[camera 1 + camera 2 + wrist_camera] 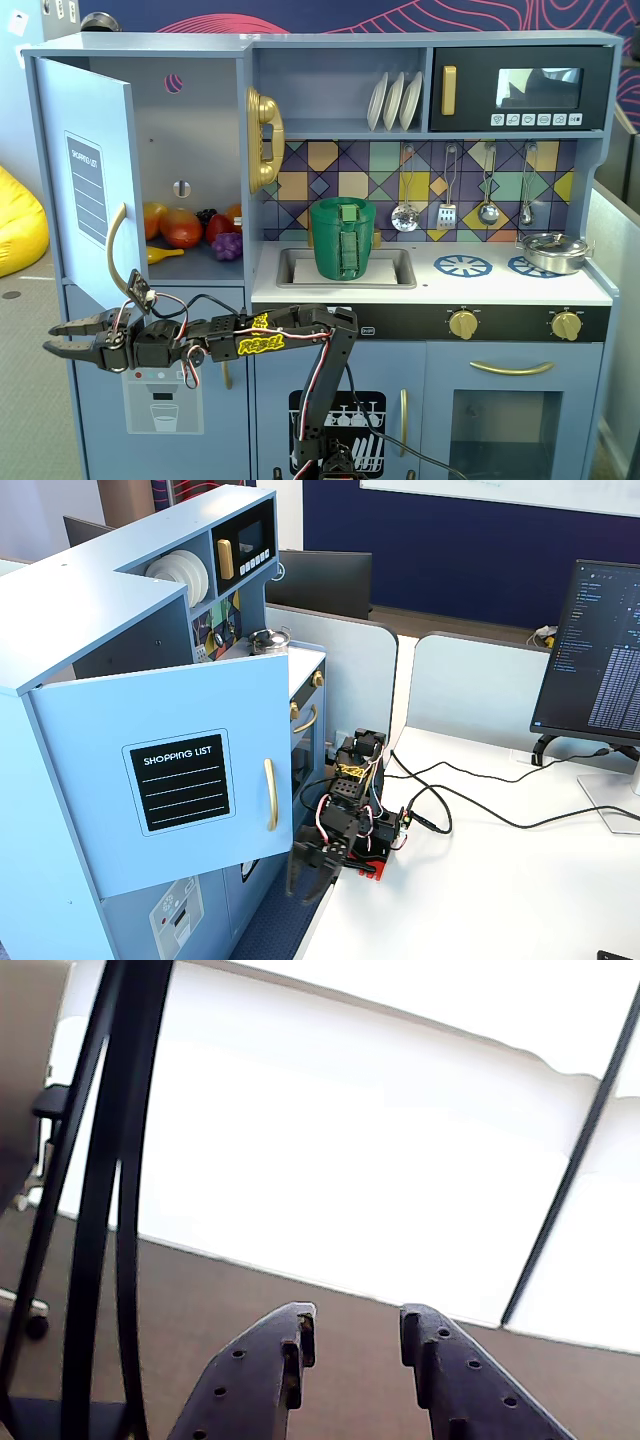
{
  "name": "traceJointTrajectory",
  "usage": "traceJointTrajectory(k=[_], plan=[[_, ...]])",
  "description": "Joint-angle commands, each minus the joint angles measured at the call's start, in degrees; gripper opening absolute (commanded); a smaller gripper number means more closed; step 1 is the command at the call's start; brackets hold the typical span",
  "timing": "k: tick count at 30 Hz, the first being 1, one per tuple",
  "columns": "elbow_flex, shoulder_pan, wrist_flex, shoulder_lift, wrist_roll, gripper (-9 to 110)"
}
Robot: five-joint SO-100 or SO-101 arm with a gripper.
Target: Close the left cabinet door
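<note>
The left cabinet door (85, 180) is a light-blue panel with a black "SHOPPING LIST" board and a curved gold handle (118, 250). It stands swung wide open toward the camera. It also shows in a fixed view from the side (170, 780), with its handle (270, 795). My gripper (48, 338) is open and empty, stretched out to the left just below the door's bottom edge, touching nothing. From the side, the gripper (308, 880) hangs under the door's free lower corner. In the wrist view the gripper (358, 1325) faces only floor and bright windows; the door is out of view.
The open compartment holds toy fruit (190, 230). Below it is the door with the dispenser graphic (163, 400). A gold phone (265, 140), a green pot (345, 238) in the sink and a microwave (520, 90) lie to the right. A monitor (600, 650) and cables (470, 810) are on the desk.
</note>
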Motion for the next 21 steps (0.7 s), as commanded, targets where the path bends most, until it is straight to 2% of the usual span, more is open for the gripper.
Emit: traceJointTrajectory(k=[1,8,16,21], plan=[[-1.8,2.9,-0.4,2.4,-0.6,0],[3.7,10.4,-2.9,5.4,0.6,0],[7.2,26.0,-7.0,8.0,3.1,0],[7.1,35.4,-5.2,9.8,4.6,0]])
